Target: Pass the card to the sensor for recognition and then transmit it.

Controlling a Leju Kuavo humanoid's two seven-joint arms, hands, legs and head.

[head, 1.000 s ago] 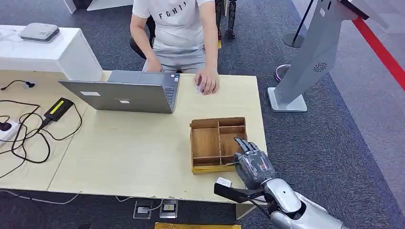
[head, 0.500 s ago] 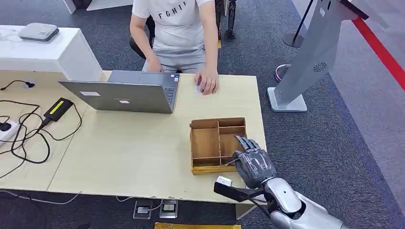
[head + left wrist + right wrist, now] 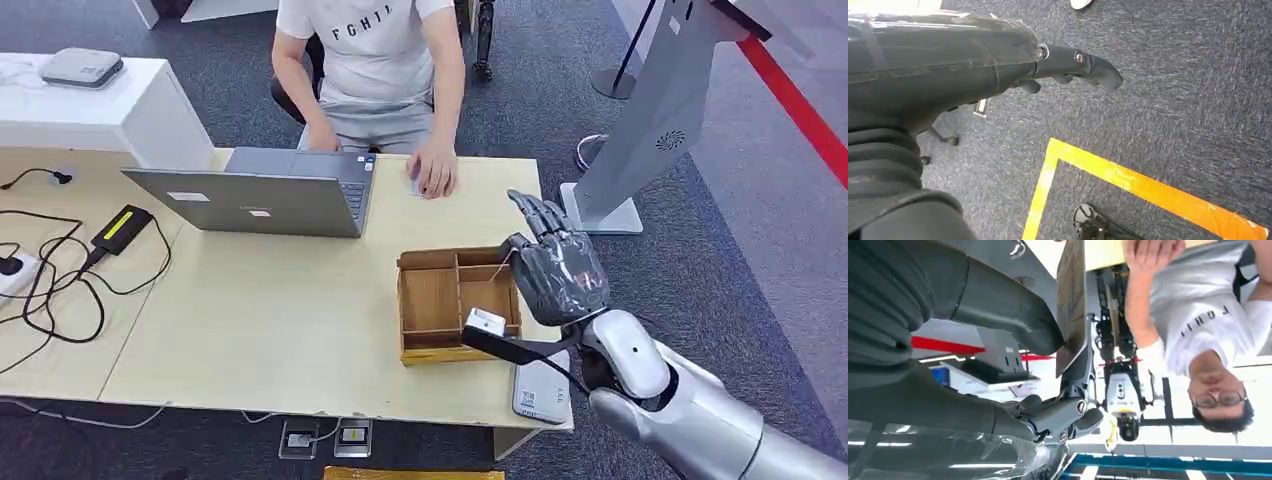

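While we pinch the card (image 3: 1071, 300) between thumb and fingers (image 3: 1075, 367) of our right hand (image 3: 558, 275), above the wooden tray (image 3: 432, 298), it seems thin, stiff, light, slippery; hold its edge. Our left hand (image 3: 948, 65) hangs empty, fingers extended.

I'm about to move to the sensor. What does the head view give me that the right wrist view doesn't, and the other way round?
Head view gives the layout: the wooden tray on the table, the laptop, and a grey device at the table's near edge. Right wrist view gives the grip: the card pinched between thumb and fingers. Both show the right hand and the person seated across the table.
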